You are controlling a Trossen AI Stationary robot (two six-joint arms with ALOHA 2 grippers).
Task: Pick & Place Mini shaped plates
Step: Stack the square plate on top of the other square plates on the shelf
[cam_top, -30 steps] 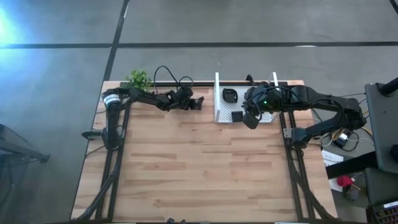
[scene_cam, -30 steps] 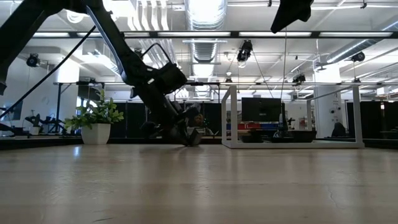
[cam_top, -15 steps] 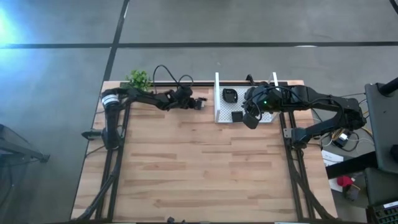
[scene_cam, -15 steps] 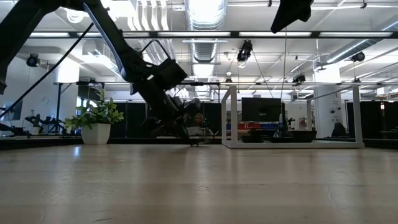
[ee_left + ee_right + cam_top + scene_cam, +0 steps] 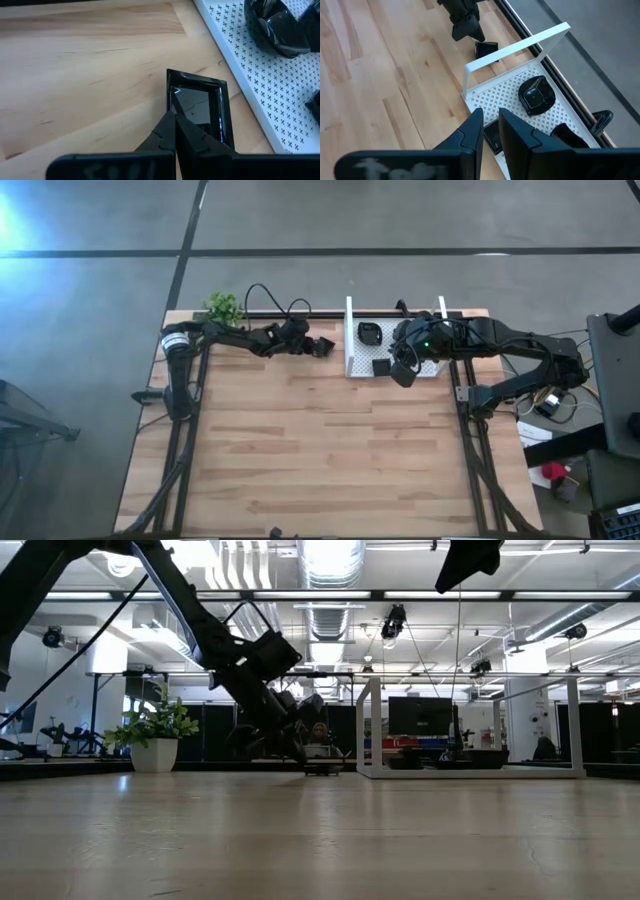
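The left gripper is pressing its fingers together on the near rim of a square plate, which is sitting on the table just left of the white tray. Glossy, stiff and light, it is likely slippery, so the raised edge is looking like the best hold. The right gripper is hovering over the tray, fingers slightly apart, holding nothing.

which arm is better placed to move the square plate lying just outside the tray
Left. The left gripper is already shut on the rim of the square plate, which lies on the wood beside the white tray. The right gripper hangs over the tray, farther from that plate.
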